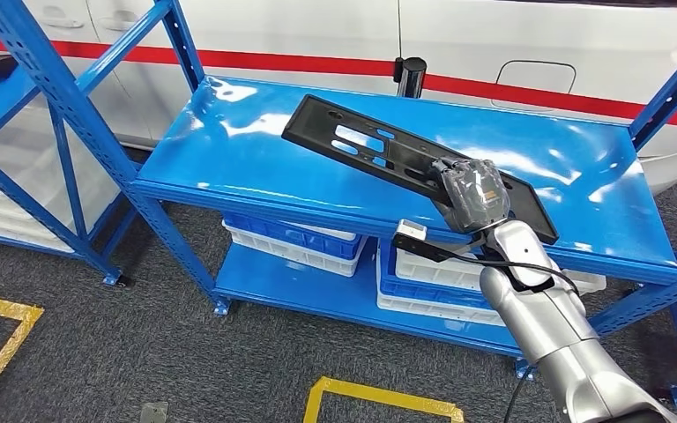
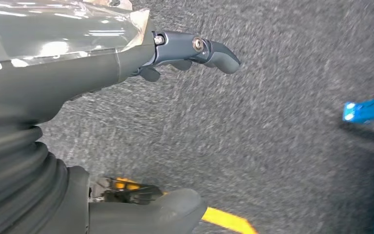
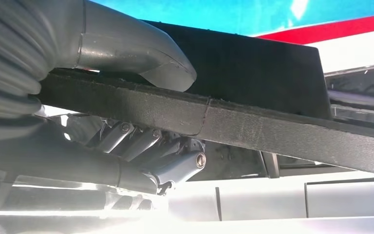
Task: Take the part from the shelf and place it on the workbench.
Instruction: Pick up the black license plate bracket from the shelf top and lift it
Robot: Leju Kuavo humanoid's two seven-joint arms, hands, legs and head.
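The right hand (image 1: 474, 196) holds the part (image 1: 379, 152) tight, just above the shelf (image 1: 229, 132). Carrying it over comes next.

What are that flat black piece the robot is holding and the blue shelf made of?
The black part looks like moulded plastic: a matte, finely grained surface and cut-out slots, gripped by the right hand. The shelf looks like painted steel: glossy blue with bright reflections, and perforated uprights. Neither is certain by look alone.
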